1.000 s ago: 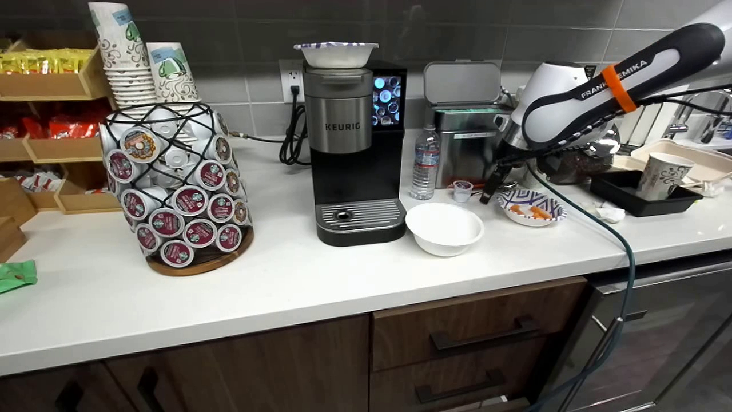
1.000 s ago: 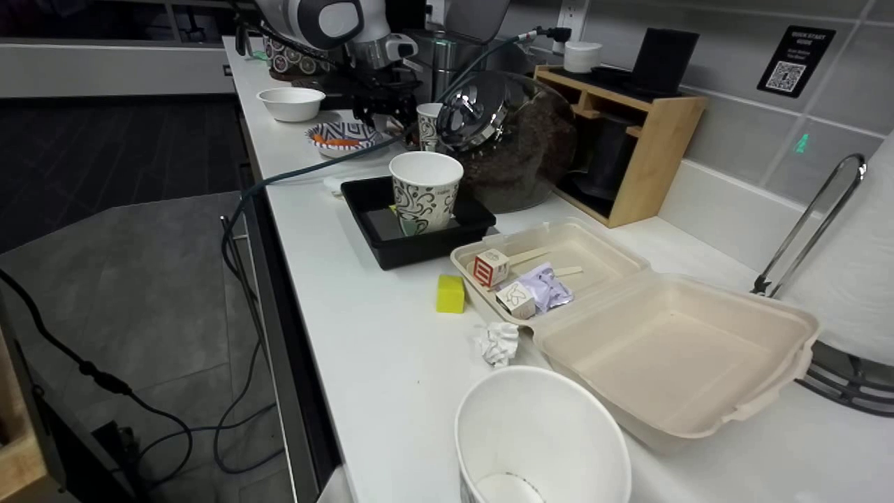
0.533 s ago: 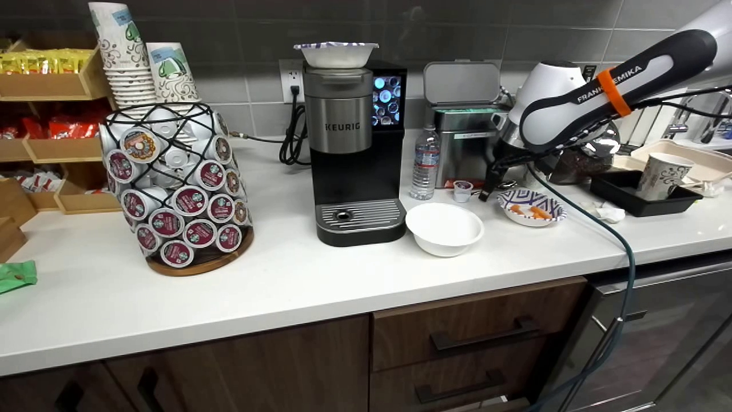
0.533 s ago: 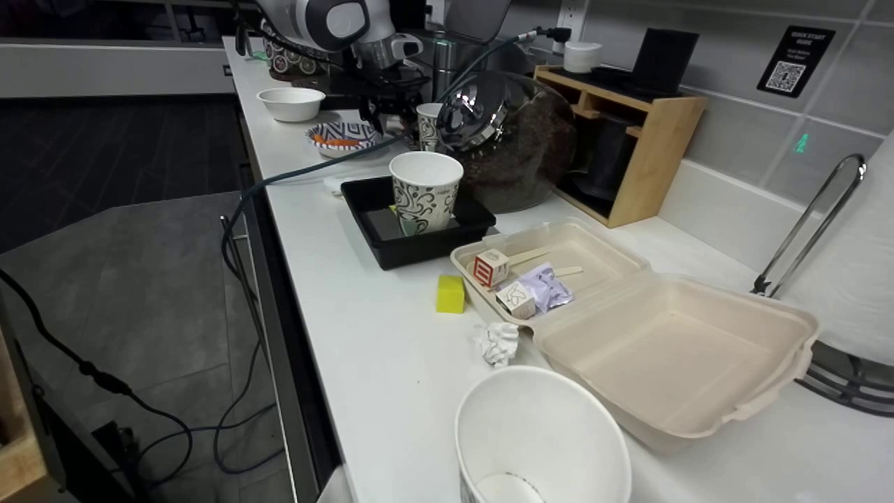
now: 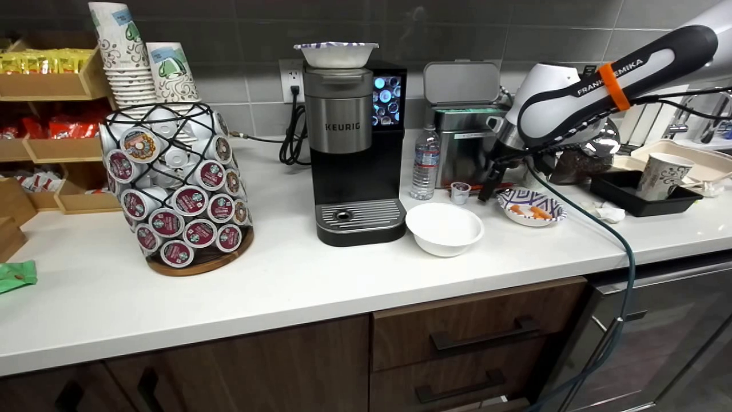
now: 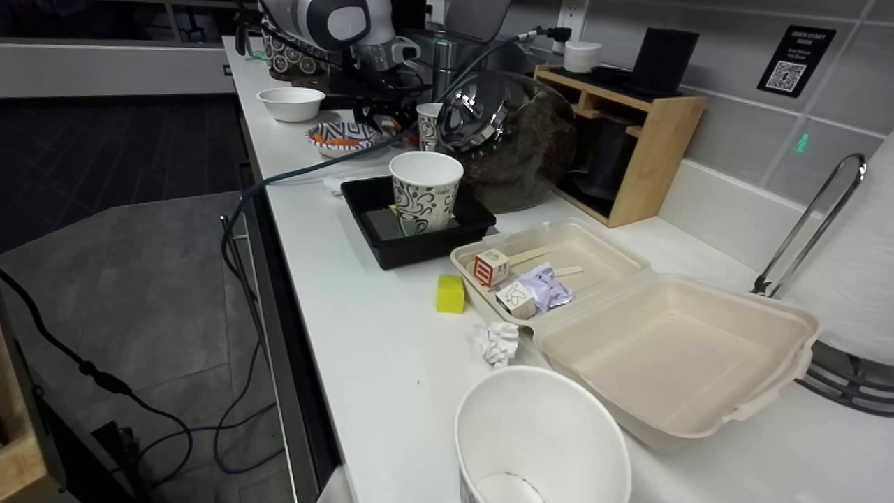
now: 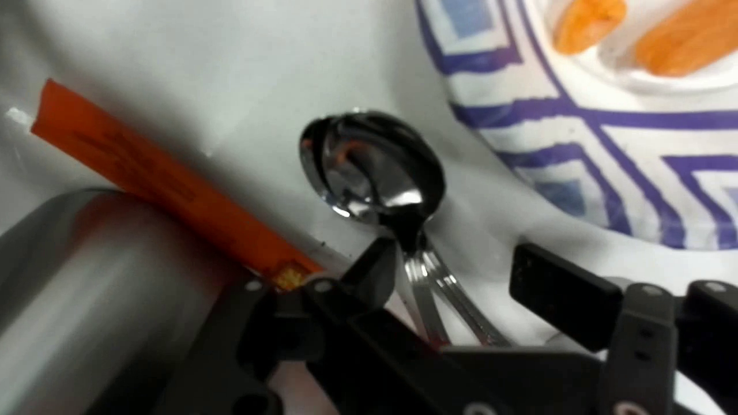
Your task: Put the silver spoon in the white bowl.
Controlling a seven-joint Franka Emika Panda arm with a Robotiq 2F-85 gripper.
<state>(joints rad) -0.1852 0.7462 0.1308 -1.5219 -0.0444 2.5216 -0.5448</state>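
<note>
1. At far left, a wire holder [image 5: 220,261] of coffee pods [image 5: 190,200] stands on the counter [image 5: 274,274].
2. Next comes the coffee maker [image 5: 354,171], a purple-rimmed bowl [image 5: 337,56] on top.
3. Just right of its base I see the white bowl [image 5: 445,229].
4. Farther along, the gripper [image 7: 452,265] points down, its jaws spread.
5. The silver spoon [image 7: 398,202] lies on the counter, two handles [image 7: 425,300] side by side between those jaws.
6. Just beside it sits the patterned dish [image 5: 529,198] of orange pieces [image 7: 588,26].
7. Beyond, a paper cup [image 5: 663,177] stands in a black tray [image 5: 666,207].
</note>
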